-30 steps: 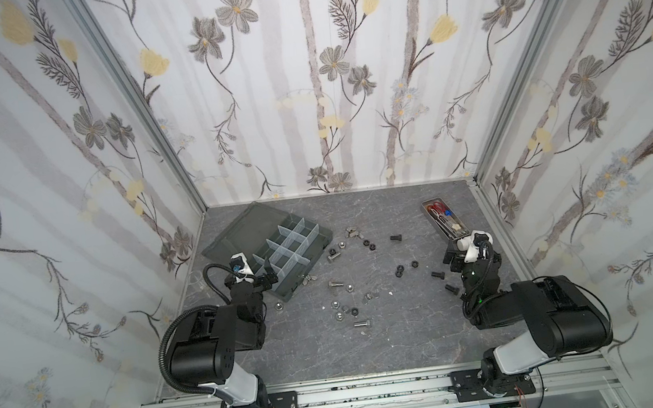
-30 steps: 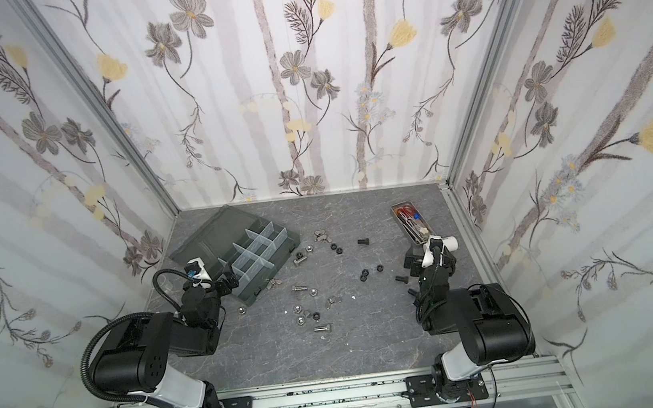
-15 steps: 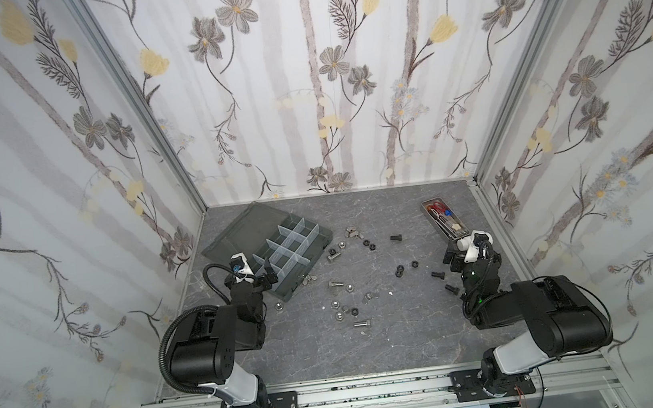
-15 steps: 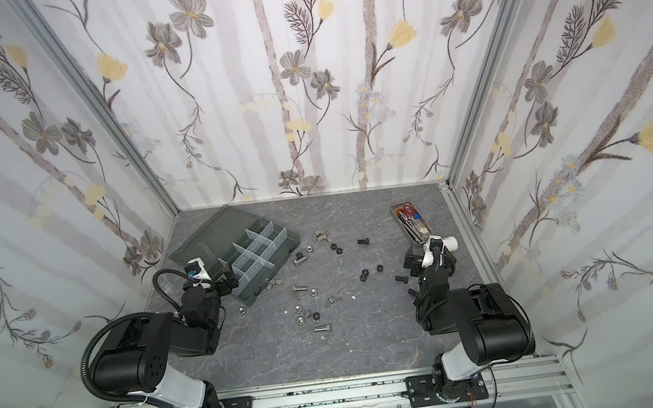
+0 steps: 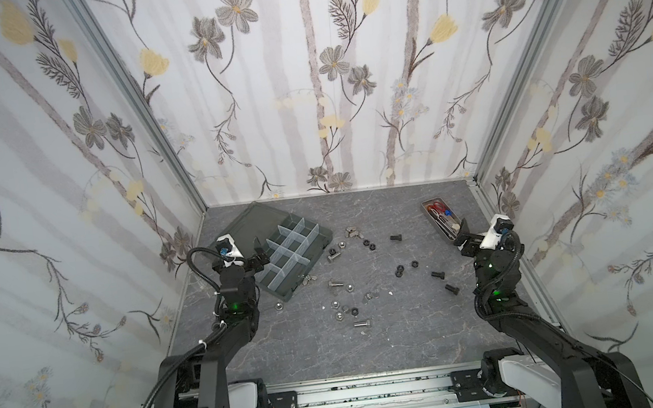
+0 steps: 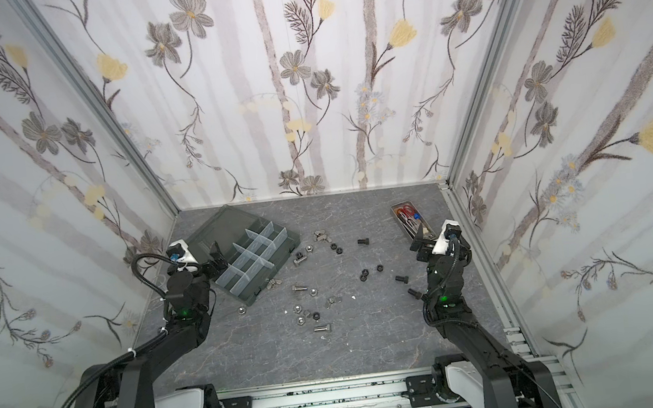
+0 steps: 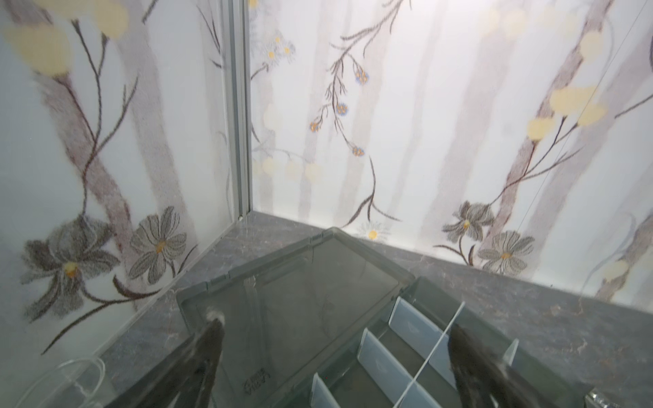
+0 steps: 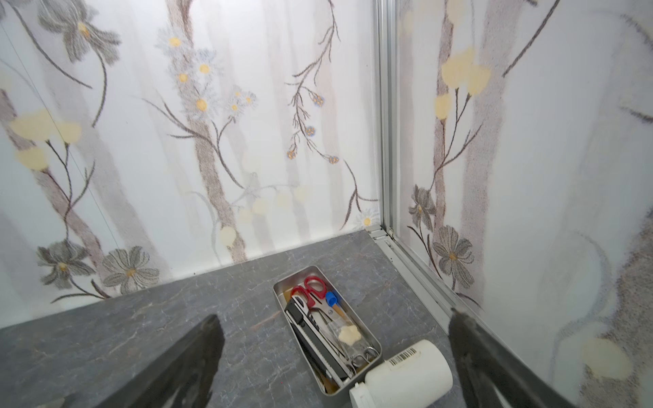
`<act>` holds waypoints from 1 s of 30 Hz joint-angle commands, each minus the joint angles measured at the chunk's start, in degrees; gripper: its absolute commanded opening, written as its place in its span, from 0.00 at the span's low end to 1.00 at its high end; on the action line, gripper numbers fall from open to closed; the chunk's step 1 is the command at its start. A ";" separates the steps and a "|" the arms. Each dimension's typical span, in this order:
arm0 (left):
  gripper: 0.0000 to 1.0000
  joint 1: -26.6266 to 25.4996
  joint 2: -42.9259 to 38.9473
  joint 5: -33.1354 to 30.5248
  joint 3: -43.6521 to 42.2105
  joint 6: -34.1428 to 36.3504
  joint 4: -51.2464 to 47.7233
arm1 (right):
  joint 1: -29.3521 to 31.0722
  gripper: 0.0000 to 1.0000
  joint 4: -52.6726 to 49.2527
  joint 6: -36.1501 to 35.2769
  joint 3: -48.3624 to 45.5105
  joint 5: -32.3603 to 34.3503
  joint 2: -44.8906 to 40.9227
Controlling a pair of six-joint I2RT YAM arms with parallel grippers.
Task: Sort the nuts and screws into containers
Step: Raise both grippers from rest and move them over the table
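Observation:
The containers are the compartments of a smoky-grey organizer box [image 5: 293,259] [image 6: 258,263] at the back left, with its lid [image 7: 300,282] lying open. Screws lie loose on the dark table in both top views: a silver one [image 5: 336,283] and a black one [image 5: 395,237]. Nuts are scattered among them, such as a black one [image 5: 398,270] and a silver one [image 5: 350,287]. My left gripper [image 5: 253,252] [image 7: 335,323] hangs open over the box's near-left corner, empty. My right gripper [image 5: 463,235] [image 8: 335,315] stands open and empty at the right wall.
A narrow metal tray [image 8: 371,339] [image 5: 426,210] with red-handled scissors [image 8: 311,288] lies in front of the right gripper. A white plastic bottle [image 8: 406,374] lies on its side against the tray's near end. Flowered walls close in the table on three sides.

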 commanded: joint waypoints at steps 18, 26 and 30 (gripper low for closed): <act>1.00 -25.46 -9.70 -3.27 28.42 -10.55 -65.75 | 19.75 0.94 -51.56 8.83 23.12 -11.32 -2.06; 1.00 -31.67 -5.64 -6.80 26.71 -14.43 -65.74 | 21.69 0.96 -52.30 9.37 23.62 -7.72 5.31; 1.00 -33.49 -3.62 -5.54 24.40 -19.00 -57.30 | 21.71 0.97 -49.92 11.66 25.90 -6.31 11.97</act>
